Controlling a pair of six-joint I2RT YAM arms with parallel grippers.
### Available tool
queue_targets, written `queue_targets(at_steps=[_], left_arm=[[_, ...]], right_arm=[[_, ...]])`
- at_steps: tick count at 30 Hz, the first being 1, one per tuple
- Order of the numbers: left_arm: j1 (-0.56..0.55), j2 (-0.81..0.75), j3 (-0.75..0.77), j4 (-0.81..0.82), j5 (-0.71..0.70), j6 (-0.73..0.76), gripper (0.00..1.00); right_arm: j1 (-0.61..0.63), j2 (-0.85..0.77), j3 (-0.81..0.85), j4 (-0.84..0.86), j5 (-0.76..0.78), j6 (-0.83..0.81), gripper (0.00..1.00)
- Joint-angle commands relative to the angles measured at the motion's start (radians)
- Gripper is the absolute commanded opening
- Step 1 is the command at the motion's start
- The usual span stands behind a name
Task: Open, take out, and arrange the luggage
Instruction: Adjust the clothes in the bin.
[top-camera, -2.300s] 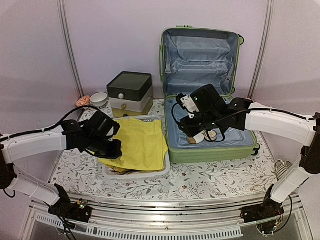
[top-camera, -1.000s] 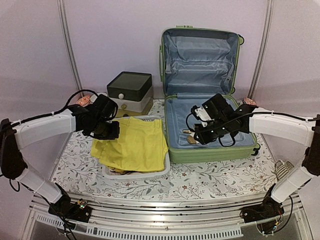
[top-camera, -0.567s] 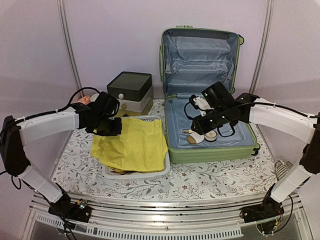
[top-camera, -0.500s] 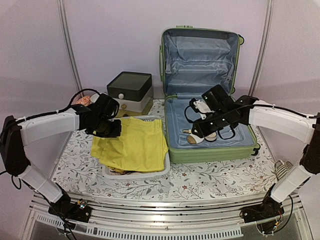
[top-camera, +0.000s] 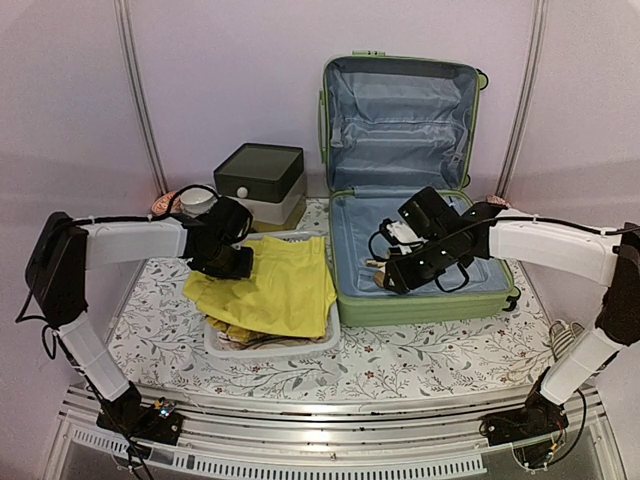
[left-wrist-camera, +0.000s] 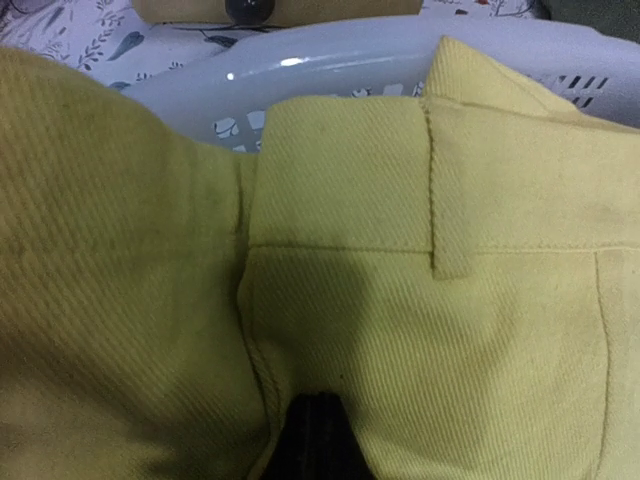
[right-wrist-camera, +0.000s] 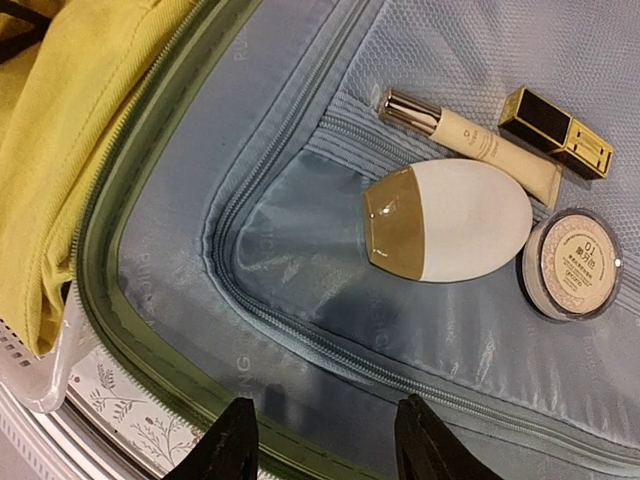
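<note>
Quick status from my side. The luggage (top-camera: 430, 308) sits right of centre in the top view, lying open, its lid propped upright against the back wall and its base flat on the table.

My right gripper (top-camera: 400, 275) hangs over the front left part of the base. In the right wrist view my right gripper (right-wrist-camera: 325, 445) has its jaws moderately apart with nothing between them, over the luggage's (right-wrist-camera: 130, 300) green rim and blue lining. Further up that frame lie a white-and-tan egg-shaped thing (right-wrist-camera: 450, 222), a cream tube (right-wrist-camera: 470, 140), a black-and-gold case (right-wrist-camera: 555, 132) and a round compact (right-wrist-camera: 572, 262), all apart from my fingers.

My left gripper (top-camera: 232, 262) is well to the left of the luggage, at the upper left corner of the yellow garment (top-camera: 275, 295) draped over the white basket (top-camera: 270, 350). Its jaws are pinched closed on that cloth.

Hard to see:
- In the left wrist view my left gripper (left-wrist-camera: 315, 440) is only a dark sliver at the bottom edge, buried in yellow garment (left-wrist-camera: 400, 330) folds, with the basket (left-wrist-camera: 330, 70) rim above.
- From the top, my right arm hides most of the small items.
- The garment hides what's in the basket.
- I can't read the compact's print.
</note>
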Motion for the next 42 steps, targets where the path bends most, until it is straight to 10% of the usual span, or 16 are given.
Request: queue_targets(at_steps=[1,9,30,42], left_arm=[[-0.012,-0.109,-0.081,0.016,0.068,-0.013,0.05],[-0.023,-0.357,-0.095,-0.002,0.215,-0.04,0.36],[-0.102,-0.334,-0.352,0.064,0.24,-0.265,0.15],[-0.186,-0.506,-0.223,-0.002,0.192,-0.244,0.38]], right_arm=[[-0.013,0.065,0.044,-0.051,0.026,-0.042,0.5],[-0.13,0.189,0.205,-0.108,-0.028,-0.149,0.59],[-0.147,0.065,0.171,-0.063,0.027,0.071,0.98],[-0.346,-0.015,0.089,0.027,-0.261,0.478,0.99]])
